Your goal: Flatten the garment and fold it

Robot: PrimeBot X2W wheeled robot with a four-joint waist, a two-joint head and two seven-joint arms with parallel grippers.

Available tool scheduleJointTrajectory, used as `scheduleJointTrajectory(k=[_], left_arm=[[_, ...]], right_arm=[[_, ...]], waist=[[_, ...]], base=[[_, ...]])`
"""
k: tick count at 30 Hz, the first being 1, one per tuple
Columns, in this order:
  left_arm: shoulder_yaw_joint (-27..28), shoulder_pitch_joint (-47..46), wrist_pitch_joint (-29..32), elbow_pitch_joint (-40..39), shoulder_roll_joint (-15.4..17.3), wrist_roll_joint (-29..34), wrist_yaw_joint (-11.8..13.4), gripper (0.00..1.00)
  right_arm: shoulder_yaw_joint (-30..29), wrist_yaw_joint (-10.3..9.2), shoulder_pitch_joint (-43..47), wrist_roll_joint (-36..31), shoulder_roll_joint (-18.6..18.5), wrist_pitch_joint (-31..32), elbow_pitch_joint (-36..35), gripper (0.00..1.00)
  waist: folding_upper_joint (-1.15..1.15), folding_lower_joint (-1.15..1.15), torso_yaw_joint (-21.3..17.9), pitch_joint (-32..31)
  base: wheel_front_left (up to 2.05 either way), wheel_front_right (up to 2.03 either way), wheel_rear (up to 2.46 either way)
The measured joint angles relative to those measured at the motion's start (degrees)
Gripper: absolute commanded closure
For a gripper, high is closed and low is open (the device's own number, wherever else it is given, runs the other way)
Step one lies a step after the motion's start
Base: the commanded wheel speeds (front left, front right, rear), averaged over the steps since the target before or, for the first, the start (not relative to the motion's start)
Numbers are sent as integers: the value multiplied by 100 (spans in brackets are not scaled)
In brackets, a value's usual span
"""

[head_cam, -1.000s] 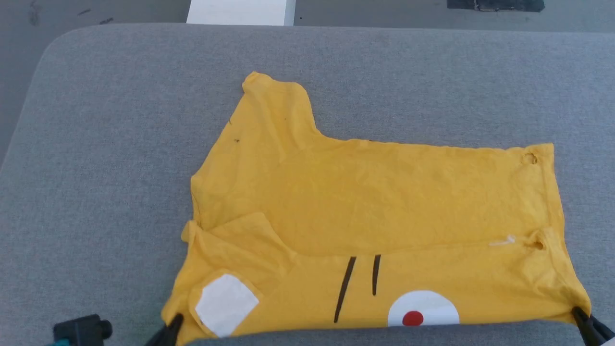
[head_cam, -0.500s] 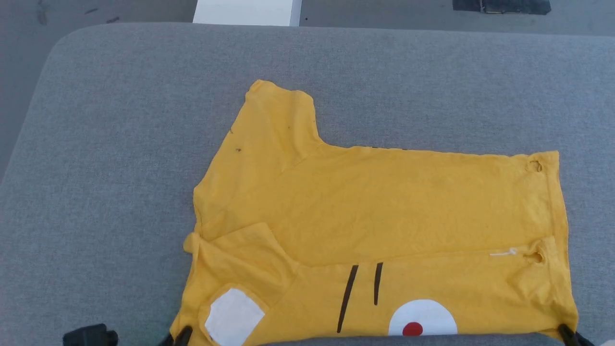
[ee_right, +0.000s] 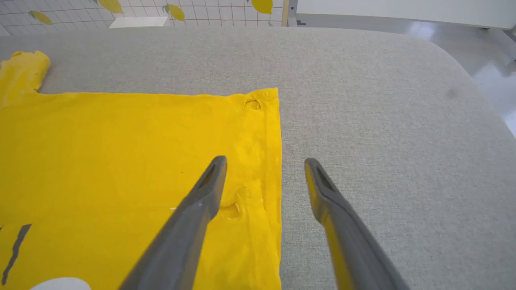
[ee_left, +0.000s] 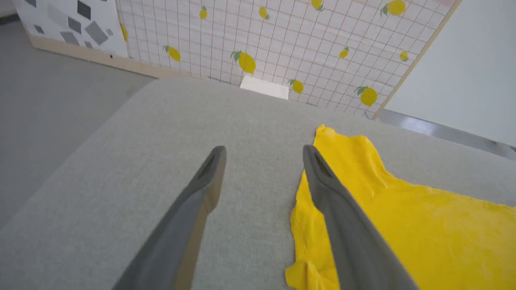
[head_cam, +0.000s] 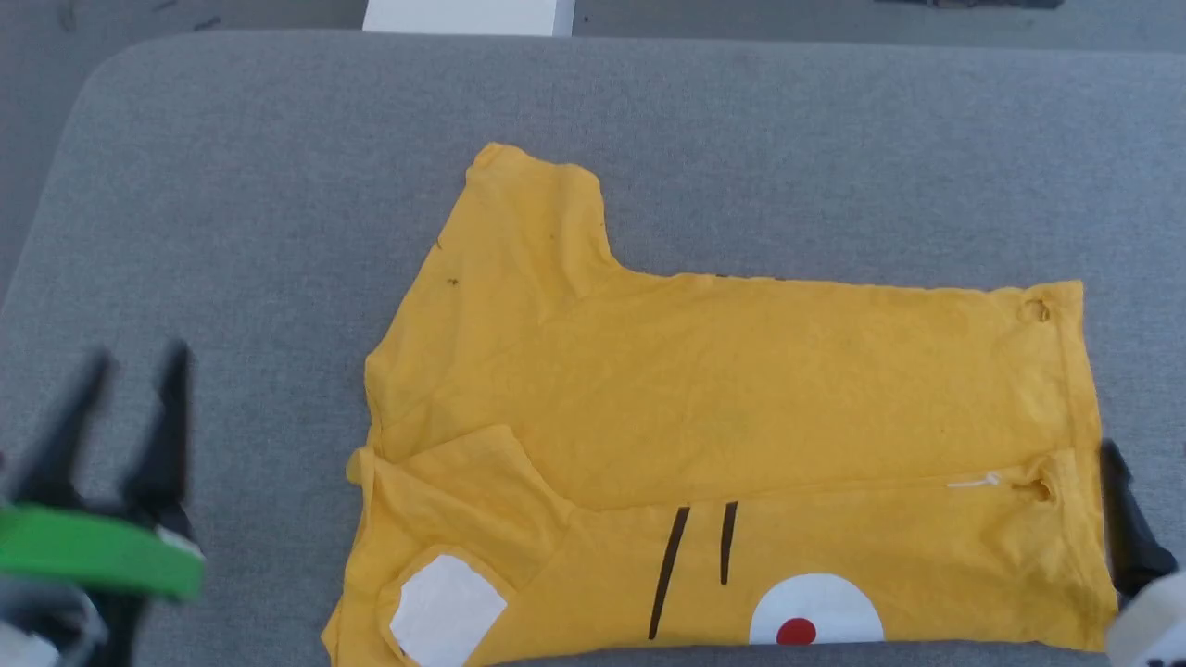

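Note:
The garment point(head_cam: 741, 371), a yellow-orange T-shirt, lies flat on the grey cushion point(head_cam: 232, 185). Its near long edge is folded over, showing black lines, white patches and a red dot. One sleeve points to the far side. My left gripper point(head_cam: 134, 366) hovers open to the left of the shirt, touching nothing. In the left wrist view its fingers point(ee_left: 264, 150) straddle bare cushion beside the garment's point(ee_left: 403, 225) collar end. My right gripper point(ee_right: 265, 162) is open above the garment's point(ee_right: 121, 141) hem edge, one finger over cloth and one over cushion. A dark finger point(head_cam: 1121, 519) of it stands at the shirt's near right corner.
A white box point(head_cam: 468, 17) stands on the floor beyond the cushion's far edge. A lemon-patterned wall point(ee_left: 282, 32) rises behind it. The cushion's rounded corners fall away at the far left and far right, with grey floor point(ee_left: 48, 88) around them.
Both grippers have let go of the shirt's near corners and opened. The left one has drawn off to the left, the right one has lifted at the right edge. The folded edge stays down.

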Motion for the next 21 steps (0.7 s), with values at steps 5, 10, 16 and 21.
scheduleJointTrajectory(k=[5,10,16,21], left_arm=[[-118,-1502,-7,98,605,678,-163,0],[-603,-3337,673,728,971,679,-717,0],[-1393,-4957,1482,1538,931,185,-1156,0],[-2009,-5584,1950,2112,1002,-138,-1210,0]], right_arm=[[437,0,-492,-236,3,-272,-122,0],[745,0,-826,-442,25,-379,-219,0],[957,0,-1109,-628,67,-485,-248,0],[1123,0,-1256,-677,110,-524,-244,0]], waist=[[0,0,-3,311],[0,0,-24,732],[0,1,-90,1257],[0,1,-202,1661]], base=[[0,0,0],[0,0,0],[0,0,0],[0,0,0]])
